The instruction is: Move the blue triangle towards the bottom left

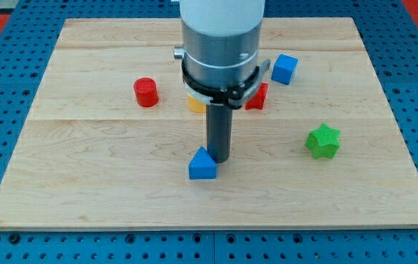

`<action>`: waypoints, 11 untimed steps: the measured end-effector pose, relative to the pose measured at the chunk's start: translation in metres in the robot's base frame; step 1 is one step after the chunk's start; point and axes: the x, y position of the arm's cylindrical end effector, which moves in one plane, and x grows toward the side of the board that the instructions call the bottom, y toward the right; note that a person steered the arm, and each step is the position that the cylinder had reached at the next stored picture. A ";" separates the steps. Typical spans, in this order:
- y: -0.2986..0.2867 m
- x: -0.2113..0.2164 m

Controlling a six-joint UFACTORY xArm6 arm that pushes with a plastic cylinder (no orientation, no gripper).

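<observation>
The blue triangle [202, 165] lies on the wooden board [84, 183] a little below the middle. My tip [218, 159] stands right against the triangle's upper right side, touching or nearly touching it. The rod rises straight up into the grey arm body [220, 44], which hides part of the board behind it.
A red cylinder [146, 92] sits at the upper left. A blue cube [284, 69] sits at the upper right. A red block [257, 97] and a yellow block [195, 103] are partly hidden behind the arm. A green star [323, 141] lies at the right.
</observation>
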 end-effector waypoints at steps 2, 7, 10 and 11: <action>-0.036 0.030; -0.195 0.034; -0.231 0.033; -0.168 0.022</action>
